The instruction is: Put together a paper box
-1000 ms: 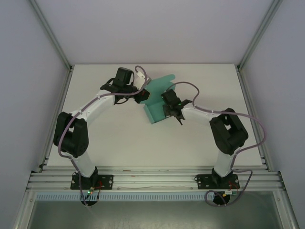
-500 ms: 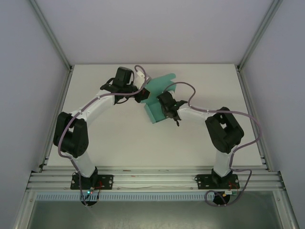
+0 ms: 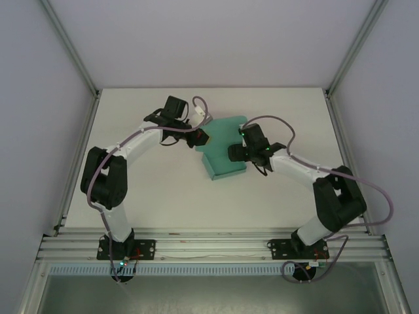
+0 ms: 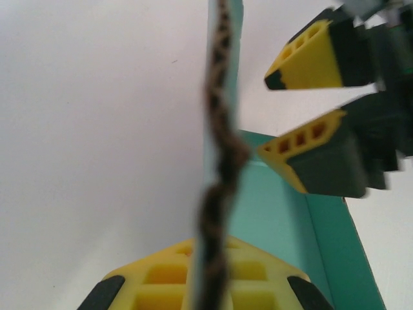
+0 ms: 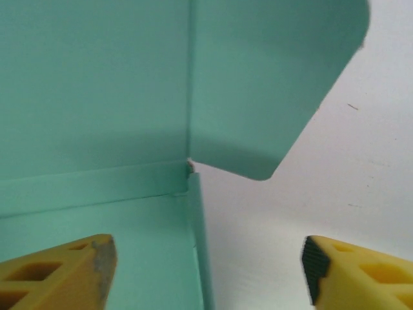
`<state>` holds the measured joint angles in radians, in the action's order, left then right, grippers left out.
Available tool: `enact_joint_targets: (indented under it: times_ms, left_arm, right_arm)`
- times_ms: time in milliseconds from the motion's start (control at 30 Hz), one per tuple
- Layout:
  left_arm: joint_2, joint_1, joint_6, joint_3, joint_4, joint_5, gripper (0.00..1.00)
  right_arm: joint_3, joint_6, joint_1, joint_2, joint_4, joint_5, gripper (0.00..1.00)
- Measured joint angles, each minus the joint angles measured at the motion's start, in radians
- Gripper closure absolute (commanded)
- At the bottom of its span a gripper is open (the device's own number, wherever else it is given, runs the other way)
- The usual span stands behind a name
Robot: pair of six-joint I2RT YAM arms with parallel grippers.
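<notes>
The box edge stands so close to my left wrist camera that it blurs into a dark ragged streak. It hides where my left fingers meet, and the frame's bottom cuts them off. My right gripper is smeared there and clipped at the right edge. In the right wrist view my right fingers are cut at the bottom, and the box runs off top and left. From above, my right arm covers the box's right side.

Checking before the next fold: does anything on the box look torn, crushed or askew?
Nothing clearly wrong. The paper box is half folded, its creases clean. The left hand pinches one upright panel; its edge looks dark and wavy close up, too blurred to judge.
</notes>
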<state>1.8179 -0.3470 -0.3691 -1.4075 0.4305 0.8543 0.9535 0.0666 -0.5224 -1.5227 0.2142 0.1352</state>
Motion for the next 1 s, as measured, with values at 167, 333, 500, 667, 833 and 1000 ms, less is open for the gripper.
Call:
enact_joint_targets:
  times_ms: [167,333,500,667,833,1000]
  left_arm:
    - [0.004,-0.003,-0.035,0.0,0.003,0.001,1.0]
    - [0.004,-0.02,-0.107,0.009,0.008,-0.01,0.97]
    - [0.004,-0.026,-0.156,0.025,0.008,-0.031,0.37]
    - [-0.002,-0.026,-0.166,0.033,0.016,-0.08,0.0]
    - [-0.031,-0.026,-0.164,0.037,0.028,-0.127,0.0]
    - [-0.055,-0.026,-0.175,0.037,0.054,-0.199,0.01]
  right_arm:
    - [-0.069,0.013,0.014,0.098,-0.005,0.0,0.05]
    - [-0.145,0.022,0.051,0.219,-0.009,-0.024,0.0]
    - [-0.165,0.01,0.072,0.314,-0.013,-0.047,0.0]
    - [-0.163,-0.027,0.074,0.335,-0.008,-0.047,0.0]
    - [-0.121,-0.134,0.077,0.331,0.046,-0.006,0.0]
    - [0.046,-0.316,0.114,0.236,0.148,0.083,0.0]
